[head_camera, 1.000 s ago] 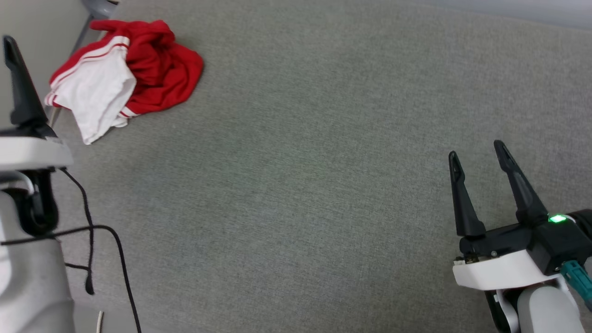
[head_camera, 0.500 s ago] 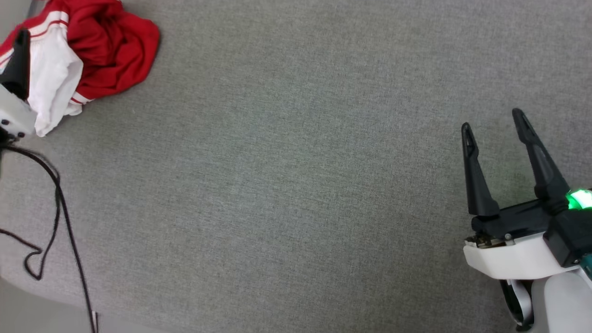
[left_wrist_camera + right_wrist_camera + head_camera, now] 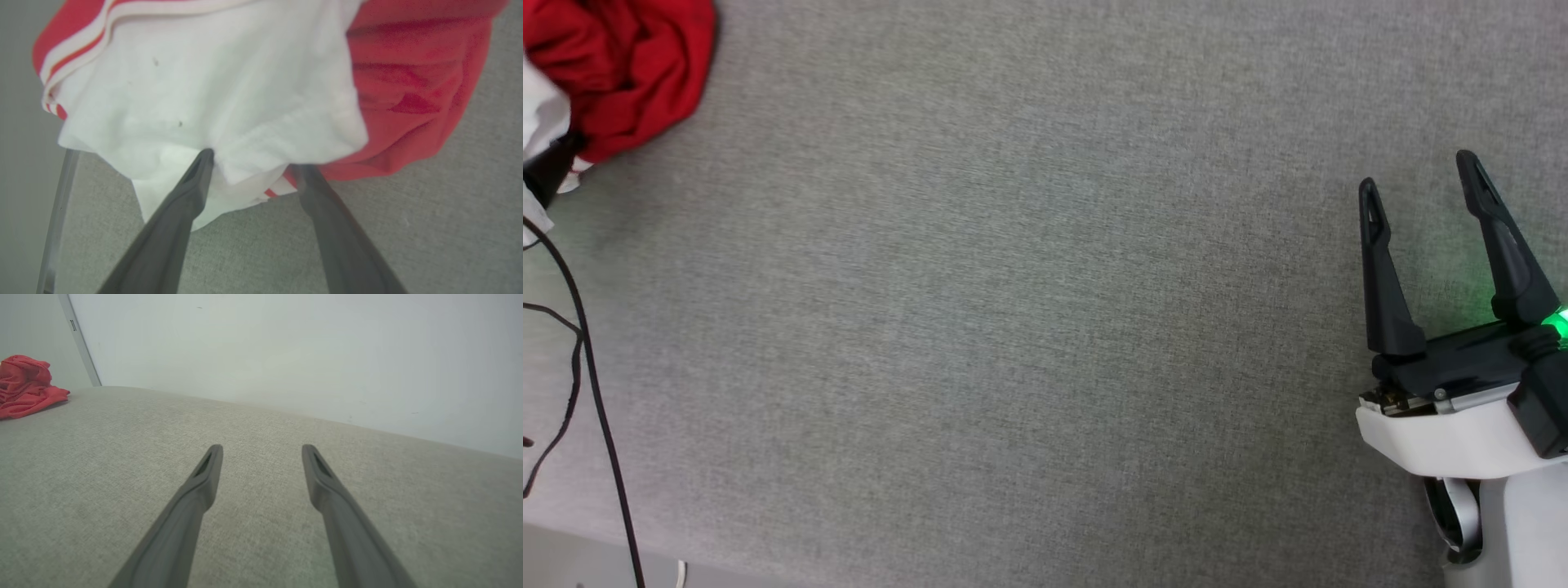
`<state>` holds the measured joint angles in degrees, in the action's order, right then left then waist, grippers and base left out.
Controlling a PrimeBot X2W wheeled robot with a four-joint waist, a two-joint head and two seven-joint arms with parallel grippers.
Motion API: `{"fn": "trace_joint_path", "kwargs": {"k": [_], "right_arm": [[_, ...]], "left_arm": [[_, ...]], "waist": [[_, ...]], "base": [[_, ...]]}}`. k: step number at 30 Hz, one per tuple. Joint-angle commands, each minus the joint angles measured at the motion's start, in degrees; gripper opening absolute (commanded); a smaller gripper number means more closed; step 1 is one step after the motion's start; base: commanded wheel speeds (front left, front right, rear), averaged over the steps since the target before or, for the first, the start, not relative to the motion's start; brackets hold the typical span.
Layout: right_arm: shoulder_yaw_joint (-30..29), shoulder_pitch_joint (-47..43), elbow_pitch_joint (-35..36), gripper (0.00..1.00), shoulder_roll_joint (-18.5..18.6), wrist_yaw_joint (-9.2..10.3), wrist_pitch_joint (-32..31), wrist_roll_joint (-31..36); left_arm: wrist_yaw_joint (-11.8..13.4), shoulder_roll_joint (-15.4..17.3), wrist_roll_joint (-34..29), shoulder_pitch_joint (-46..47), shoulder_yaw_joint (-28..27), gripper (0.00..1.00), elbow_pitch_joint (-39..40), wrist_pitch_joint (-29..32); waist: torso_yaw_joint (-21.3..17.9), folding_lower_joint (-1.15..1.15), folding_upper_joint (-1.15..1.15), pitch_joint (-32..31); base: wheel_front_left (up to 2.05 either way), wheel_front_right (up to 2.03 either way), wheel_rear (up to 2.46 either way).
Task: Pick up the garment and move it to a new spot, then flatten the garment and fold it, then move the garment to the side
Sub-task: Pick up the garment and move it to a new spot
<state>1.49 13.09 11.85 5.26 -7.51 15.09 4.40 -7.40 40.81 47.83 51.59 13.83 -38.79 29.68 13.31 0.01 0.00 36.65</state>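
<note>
Nearest the robot, the right hand (image 3: 1418, 170) hangs over the bare grey fabric surface (image 3: 1045, 327) at the lower right of the head view. Its two dark fingers are spread apart with nothing between them, and its own wrist view shows the same gap with plain weave beneath. A black cable (image 3: 596, 392) trails down the near left edge of that surface.

Farther out on the left, the left hand (image 3: 255, 161) is also open, fingers parted wide. In the left wrist view one fingertip lies at the white sleeve fabric and the other at the striped hem. The jaws thus straddle the near edge of the garment (image 3: 229, 81) without closing on it. Whether the tips touch the cloth I cannot tell.

The garment lies in a crumpled heap, white sleeve over bunched red body, at the far left corner of the surface and well apart from the right hand. Beyond it rises a pale wall (image 3: 286, 355).

By my reading, the task has barely begun. The first step, picking the garment up, is at the approach: no grip, no lift. Everything else remains to be done:
- carrying it to a new spot, probably the open middle of the surface
- spreading it flat
- folding it
- moving it aside
</note>
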Motion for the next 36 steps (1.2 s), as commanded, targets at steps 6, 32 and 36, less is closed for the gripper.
{"fn": "trace_joint_path", "kwargs": {"k": [6,32,36], "right_arm": [[-0.3,1.3,0.6,1.00,0.2,0.04,0.1,-0.1],[0.2,-1.8,-3.0,1.00,-2.1,0.04,0.1,-3.4],[0.3,-2.6,-3.3,1.00,-2.3,0.04,0.1,-4.0]], "left_arm": [[0.0,-1.2,2.1,1.8,4.7,1.00,-5.2,3.1],[0.0,6.7,-2.6,13.6,23.4,0.00,7.8,-17.1],[0.3,5.2,-5.5,16.5,25.2,0.00,12.3,-17.9]], "waist": [[-1.3,-0.01,0.00,2.7],[0.7,-0.01,0.00,-12.2],[-0.6,-0.01,0.00,-14.4]], "base": [[0.00,0.00,0.00],[0.00,0.00,0.00],[0.00,0.00,0.00]]}}
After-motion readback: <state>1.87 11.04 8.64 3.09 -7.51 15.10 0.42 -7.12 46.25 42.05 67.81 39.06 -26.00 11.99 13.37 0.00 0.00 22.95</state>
